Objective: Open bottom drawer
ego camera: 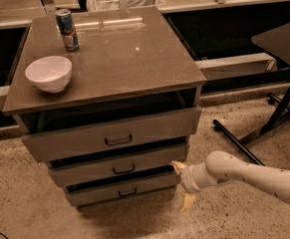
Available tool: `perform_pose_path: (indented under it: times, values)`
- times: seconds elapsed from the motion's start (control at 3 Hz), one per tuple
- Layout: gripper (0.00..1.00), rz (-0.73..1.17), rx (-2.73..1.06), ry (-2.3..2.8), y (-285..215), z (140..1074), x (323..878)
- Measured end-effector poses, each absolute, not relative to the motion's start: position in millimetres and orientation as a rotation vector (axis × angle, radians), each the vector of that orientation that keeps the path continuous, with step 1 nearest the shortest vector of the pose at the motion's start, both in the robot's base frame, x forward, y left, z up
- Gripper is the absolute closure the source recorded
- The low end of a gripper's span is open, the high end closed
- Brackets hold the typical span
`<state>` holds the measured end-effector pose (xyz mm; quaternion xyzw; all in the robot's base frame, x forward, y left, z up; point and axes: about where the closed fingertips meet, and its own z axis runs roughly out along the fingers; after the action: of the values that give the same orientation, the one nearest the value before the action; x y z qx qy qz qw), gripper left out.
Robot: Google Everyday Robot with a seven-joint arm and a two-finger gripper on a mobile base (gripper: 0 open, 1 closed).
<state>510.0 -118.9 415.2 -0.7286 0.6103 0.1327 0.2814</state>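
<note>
The bottom drawer (122,190) is the lowest of three grey-brown drawers in the cabinet, with a small black pull handle (127,192). Its front stands slightly out from the cabinet, with a dark gap above it. My gripper (183,184) comes in from the right on a white arm and sits at the drawer's right end, beside the cabinet's front right corner. Its two tan fingers (179,167) are spread apart, one above the other, and hold nothing. The gripper is well right of the handle.
The middle drawer (119,167) and the top drawer (112,136) sit above. A white bowl (49,72) and a drink can (67,30) stand on the cabinet top (129,59). A dark table with black legs (279,113) stands at the right on the speckled floor.
</note>
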Motion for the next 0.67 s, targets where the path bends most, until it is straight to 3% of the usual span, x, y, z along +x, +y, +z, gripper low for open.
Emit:
perform_pose_path:
  times: [0.67]
  values:
    - [0.0,0.356,-2.039,1.624,-142.9,366.5,500.4]
